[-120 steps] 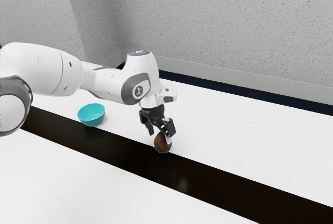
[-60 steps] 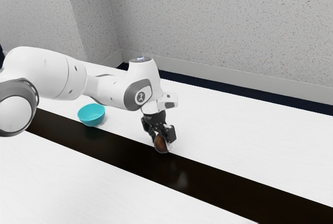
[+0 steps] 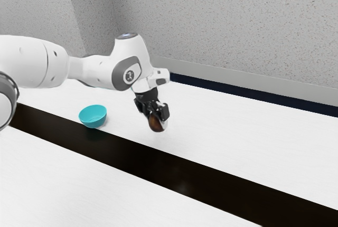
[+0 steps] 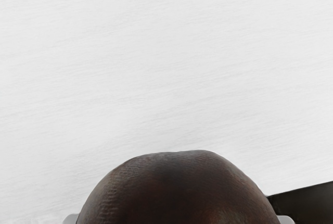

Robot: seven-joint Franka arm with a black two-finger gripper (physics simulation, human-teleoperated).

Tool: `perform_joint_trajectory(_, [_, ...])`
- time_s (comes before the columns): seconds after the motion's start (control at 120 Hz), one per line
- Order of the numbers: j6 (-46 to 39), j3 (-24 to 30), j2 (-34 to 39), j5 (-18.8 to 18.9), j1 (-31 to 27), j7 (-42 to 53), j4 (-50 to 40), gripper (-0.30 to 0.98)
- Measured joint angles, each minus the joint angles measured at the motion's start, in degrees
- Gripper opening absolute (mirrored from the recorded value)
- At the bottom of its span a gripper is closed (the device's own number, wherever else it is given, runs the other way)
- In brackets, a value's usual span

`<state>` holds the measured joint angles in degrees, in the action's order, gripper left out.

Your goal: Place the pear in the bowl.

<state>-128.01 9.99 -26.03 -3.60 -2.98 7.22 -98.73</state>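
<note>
Starting with the exterior view: note hand (image 3: pixel 157 121) clenched on pear (image 3: pixel 156 125), apparently lifted clear of tabletop (image 3: pixel 237 142). Presumably gripping across the rounded flanks to resist rolling or slipping in transit, and leaving the underside free for a straight set-down. Note bowl (image 3: pixel 93 122) upright, open upward, near the edge of the dark strip (image 3: pixel 132 159), presumably so placed to accept a drop from above. Locate pear at the hand's fingertips, bulging out below them, outside the bowl and well apart from it, with the bowl toward the exterior view's left. Judge as early transfer: need to travel over to the bowl, keep height above the rim, centre, lower, then release. Watch for clipping the rim or letting go off-centre. Turning to the wrist view: find pear large and close under the hand, between pale pads (image 4: pixel 71 219) at two opposite sides, consistent with a two-sided grasp. Record broad, smooth curvature; expect some risk of pivoting if swung quickly. Log tabletop beyond, plus a corner of dark strip.
</note>
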Motion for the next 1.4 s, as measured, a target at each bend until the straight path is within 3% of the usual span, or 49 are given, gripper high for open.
perform_joint_trajectory(0.158, [2.9, -0.5, 4.6, 0.5, -6.4, -0.6, -0.9, 0.25])
perform_joint_trajectory(0.283, [4.7, -4.1, 4.9, 0.9, -8.7, -0.7, -0.9, 0.23])
perform_joint_trajectory(0.533, [6.0, -6.6, -0.3, 1.2, -16.2, 0.4, 3.9, 0.23])
perform_joint_trajectory(0.908, [6.6, -8.6, -6.7, 1.1, -18.7, 3.4, 10.9, 0.23])
perform_joint_trajectory(1.125, [7.0, -8.2, -6.7, 0.2, -18.8, 5.9, 11.3, 0.47])
perform_joint_trajectory(1.4, [10.6, -7.5, -2.7, -0.7, -18.4, 8.7, 11.8, 0.62])
